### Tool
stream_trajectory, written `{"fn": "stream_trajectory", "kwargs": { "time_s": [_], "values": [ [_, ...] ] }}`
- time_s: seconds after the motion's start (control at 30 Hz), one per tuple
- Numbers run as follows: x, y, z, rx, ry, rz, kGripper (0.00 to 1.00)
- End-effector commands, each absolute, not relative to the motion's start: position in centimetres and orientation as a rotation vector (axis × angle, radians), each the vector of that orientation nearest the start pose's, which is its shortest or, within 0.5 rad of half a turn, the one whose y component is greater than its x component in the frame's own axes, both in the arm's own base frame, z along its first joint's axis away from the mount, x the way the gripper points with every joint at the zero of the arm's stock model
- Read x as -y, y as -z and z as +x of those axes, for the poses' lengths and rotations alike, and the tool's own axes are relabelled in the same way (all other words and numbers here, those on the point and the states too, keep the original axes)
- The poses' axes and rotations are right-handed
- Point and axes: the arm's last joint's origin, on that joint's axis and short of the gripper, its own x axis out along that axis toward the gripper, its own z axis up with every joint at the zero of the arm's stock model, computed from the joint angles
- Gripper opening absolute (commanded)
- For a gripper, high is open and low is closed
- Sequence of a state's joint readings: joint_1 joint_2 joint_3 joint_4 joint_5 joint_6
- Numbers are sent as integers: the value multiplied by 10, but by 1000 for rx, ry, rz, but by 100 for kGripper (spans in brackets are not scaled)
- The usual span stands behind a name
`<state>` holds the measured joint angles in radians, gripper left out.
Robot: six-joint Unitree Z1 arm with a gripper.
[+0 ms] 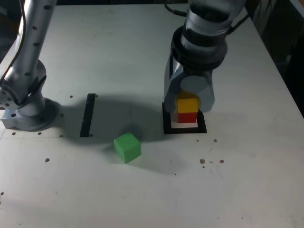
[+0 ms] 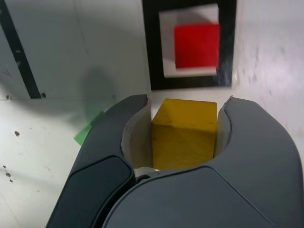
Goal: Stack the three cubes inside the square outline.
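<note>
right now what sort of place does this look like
Probably a robotics lab or test bench: an arm stands on a pale, marked work surface, black tape-like shapes such as the square outline lie on it, and plain coloured cubes, like the green one, serve as practice pieces.

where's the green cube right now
In the exterior view, the green cube sits on the table, between the black strip and the square outline.

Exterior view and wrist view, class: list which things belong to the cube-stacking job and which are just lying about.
Job:
- yellow cube, in the gripper
- red cube, inside the square outline
- green cube, outside it

Lying about:
- black strip
- dark specks
</note>
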<state>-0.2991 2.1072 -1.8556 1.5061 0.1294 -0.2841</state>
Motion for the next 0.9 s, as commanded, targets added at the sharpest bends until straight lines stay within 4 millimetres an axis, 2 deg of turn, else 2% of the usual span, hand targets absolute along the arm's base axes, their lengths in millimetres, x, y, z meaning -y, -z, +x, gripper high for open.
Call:
{"fn": "stream_trajectory", "kwargs": {
  "time_s": [0.0, 0.47, 0.87],
  "values": [
    [105, -282, 369, -1716, -121, 168, 33],
    [70, -265, 374, -1741, -108, 163, 33],
    [67, -256, 377, -1742, -93, 158, 34]
  ]
}}
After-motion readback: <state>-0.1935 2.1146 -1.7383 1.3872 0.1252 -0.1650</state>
